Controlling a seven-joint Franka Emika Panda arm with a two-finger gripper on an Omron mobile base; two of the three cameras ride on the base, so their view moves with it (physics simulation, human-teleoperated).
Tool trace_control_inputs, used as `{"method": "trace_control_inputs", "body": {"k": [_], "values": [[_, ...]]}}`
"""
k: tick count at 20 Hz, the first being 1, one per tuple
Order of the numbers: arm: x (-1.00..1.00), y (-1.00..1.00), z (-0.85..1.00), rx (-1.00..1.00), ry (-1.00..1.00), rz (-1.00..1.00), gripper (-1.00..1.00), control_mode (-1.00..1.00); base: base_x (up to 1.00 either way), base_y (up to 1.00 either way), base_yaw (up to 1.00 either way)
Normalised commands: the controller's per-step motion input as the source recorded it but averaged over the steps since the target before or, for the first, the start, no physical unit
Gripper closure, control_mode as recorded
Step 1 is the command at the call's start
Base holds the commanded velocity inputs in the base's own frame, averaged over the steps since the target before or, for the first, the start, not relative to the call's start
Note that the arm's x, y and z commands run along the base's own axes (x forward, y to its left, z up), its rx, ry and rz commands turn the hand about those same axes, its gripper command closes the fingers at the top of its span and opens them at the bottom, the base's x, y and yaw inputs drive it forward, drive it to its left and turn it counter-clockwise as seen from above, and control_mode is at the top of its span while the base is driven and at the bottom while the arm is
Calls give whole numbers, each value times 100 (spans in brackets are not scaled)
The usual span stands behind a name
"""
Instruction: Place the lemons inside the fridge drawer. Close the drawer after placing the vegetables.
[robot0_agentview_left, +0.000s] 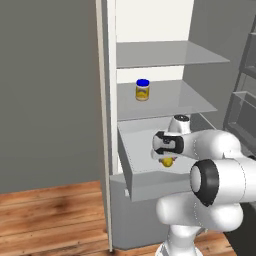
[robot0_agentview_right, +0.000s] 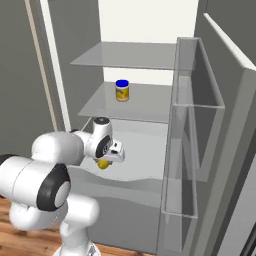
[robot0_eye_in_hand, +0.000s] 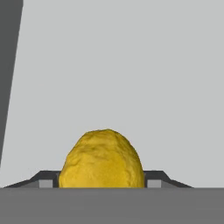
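You are mid-placement: straight ahead the pulled-out fridge drawer lies open, the tool hangs over its floor clamped on a lemon, so your next move, I judge, calls for lowering a little and parting the fingers before fetching the other.

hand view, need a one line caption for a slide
Two-finger gripper shut on a bumpy, roundish bright yellow lemon, held over the light grey floor of the pulled-out fridge drawer.
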Motion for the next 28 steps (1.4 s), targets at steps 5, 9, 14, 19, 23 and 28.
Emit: {"method": "trace_control_inputs", "body": {"k": [5,9,14,19,23,28], "values": [[0,-1,-64,-1,9,0,100,-100,0,0,0],[0,0,-46,0,5,0,100,-100,0,0,0],[-9,-7,-32,0,2,0,-100,-100,0,0,0],[-4,-4,0,0,0,0,-100,-100,0,0,0],[0,0,61,0,-2,0,-100,-100,0,0,0],[9,4,99,0,-5,0,-100,-100,0,0,0]]}}
